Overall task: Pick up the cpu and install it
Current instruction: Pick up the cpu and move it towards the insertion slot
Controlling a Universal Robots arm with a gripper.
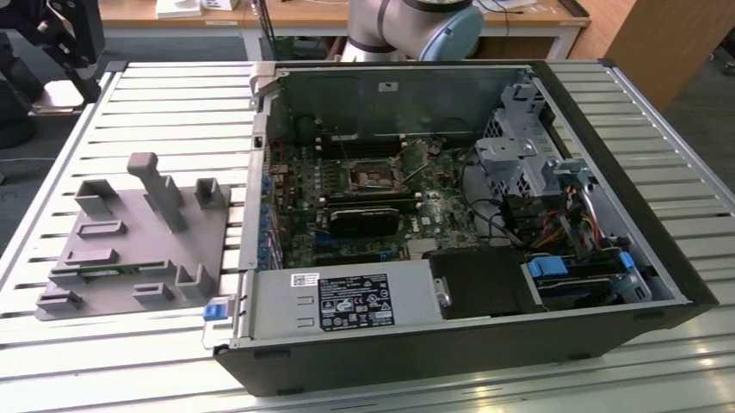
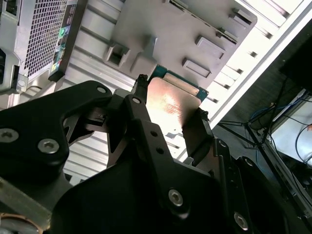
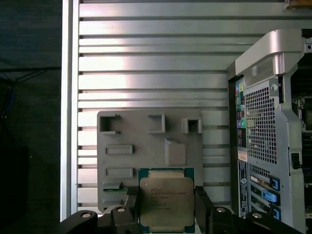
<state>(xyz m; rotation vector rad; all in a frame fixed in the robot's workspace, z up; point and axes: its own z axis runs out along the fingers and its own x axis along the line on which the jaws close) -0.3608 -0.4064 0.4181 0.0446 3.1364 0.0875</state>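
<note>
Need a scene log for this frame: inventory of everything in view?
table: one, silver slatted, bearing case and plate
computer case: one, black, open, on the table
motherboard: one, dark green, inside the case
power supply: one, silver, in the case
fixture plate: one, grey, on the table at the exterior view's left of the case
memory stick: one, green, in a plate slot
cpu: one, silvery, between the jaws above the plate
robot arm: one, grey and blue, past the case's far side
gripper: one, black, jaws shut on the cpu

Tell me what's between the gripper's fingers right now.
The cpu, pinched at two opposite edges by the fingers; both wrist views show it.
</note>
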